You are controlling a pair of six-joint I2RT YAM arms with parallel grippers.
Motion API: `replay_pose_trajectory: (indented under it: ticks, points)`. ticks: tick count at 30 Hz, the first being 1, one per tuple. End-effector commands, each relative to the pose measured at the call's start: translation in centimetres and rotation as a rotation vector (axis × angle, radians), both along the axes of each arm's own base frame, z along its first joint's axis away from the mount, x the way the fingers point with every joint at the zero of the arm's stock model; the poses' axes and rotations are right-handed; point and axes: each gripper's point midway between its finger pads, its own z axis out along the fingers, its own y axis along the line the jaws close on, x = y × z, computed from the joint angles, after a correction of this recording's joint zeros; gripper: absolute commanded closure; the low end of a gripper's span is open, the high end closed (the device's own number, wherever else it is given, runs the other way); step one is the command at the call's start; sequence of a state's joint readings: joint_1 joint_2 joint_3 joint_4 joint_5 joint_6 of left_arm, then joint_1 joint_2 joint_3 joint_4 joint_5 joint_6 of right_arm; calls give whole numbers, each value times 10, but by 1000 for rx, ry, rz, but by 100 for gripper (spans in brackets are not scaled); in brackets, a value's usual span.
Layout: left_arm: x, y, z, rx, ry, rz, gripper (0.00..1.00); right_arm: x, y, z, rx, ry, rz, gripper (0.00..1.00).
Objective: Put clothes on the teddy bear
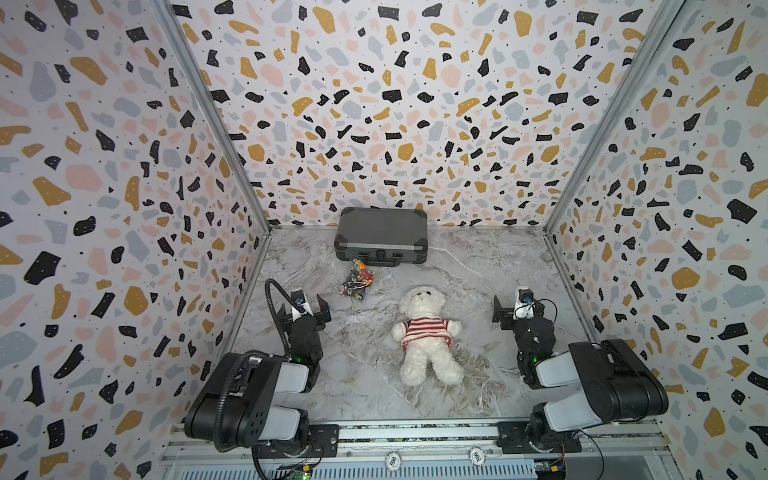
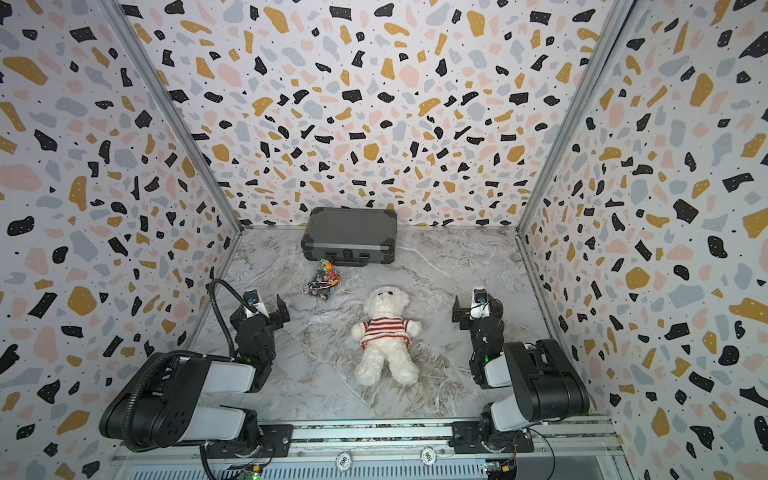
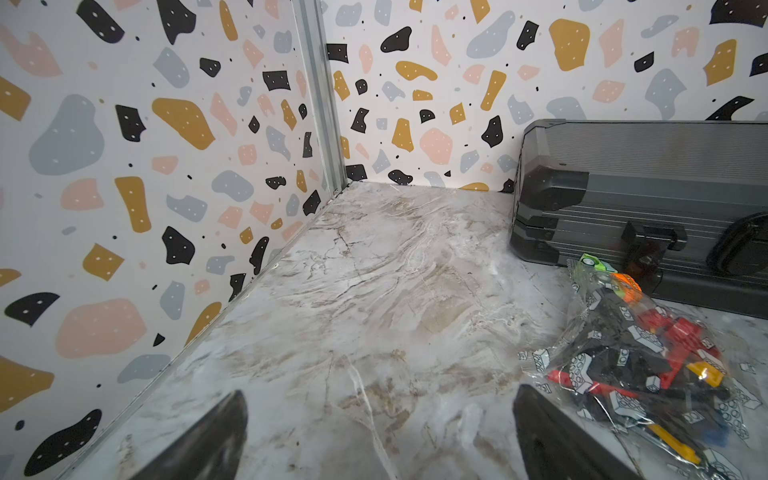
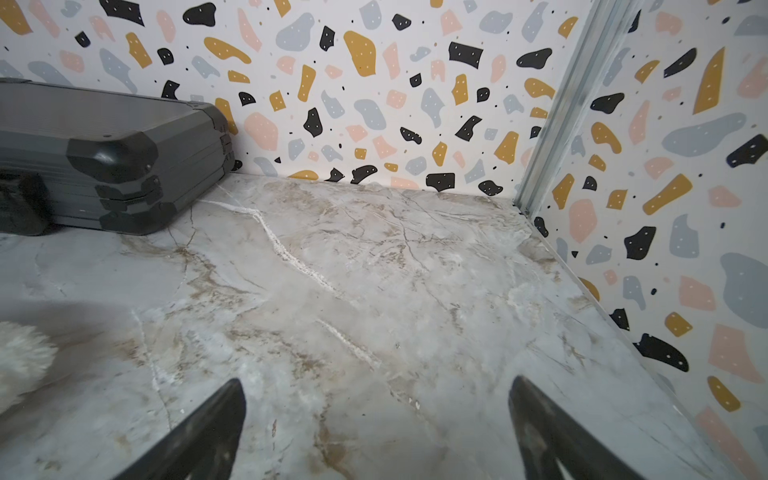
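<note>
The teddy bear (image 1: 422,305) (image 2: 384,305) lies on its back mid-table, head toward the back wall. It is fluffy and white, and a red-and-white striped sweater (image 1: 427,330) (image 2: 384,332) covers its torso and upper arms. My left gripper (image 1: 303,306) (image 2: 262,309) (image 3: 380,395) stands open to the bear's left, well apart from it, over bare marble. My right gripper (image 1: 519,305) (image 2: 477,305) (image 4: 378,384) stands open to the bear's right, also holding nothing. A patch of the bear's fur (image 4: 20,361) shows at the edge of the right wrist view.
A closed grey hard case (image 1: 380,237) (image 2: 349,232) (image 3: 644,174) (image 4: 104,124) lies against the back wall. A clear bag of toy bricks (image 1: 356,282) (image 2: 324,280) (image 3: 644,353) sits in front of it, close to the left gripper. Patterned walls enclose three sides.
</note>
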State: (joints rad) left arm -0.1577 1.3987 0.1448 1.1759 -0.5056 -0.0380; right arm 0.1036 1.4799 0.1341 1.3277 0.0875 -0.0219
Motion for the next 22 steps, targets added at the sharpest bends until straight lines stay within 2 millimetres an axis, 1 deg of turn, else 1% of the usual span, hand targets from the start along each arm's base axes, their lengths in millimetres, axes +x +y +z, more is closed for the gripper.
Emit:
replay_pose_trajectory:
  ticks: [1,2,13,18,22]
  points:
    - [3,3,15,-10,-57,18,0,15,-8,3,39,16,-19,1]
    - [3,3,15,-9,-56,19,0,16,-9,1,36,30,-24,1]
    - [3,3,15,-9,-56,18,0,16,-6,2,19,27,-26,1]
    - [3,3,14,-9,-55,17,0,20,-5,0,24,40,-15,1]
    - [3,3,14,-9,-55,19,0,17,-4,1,17,33,-14,1]
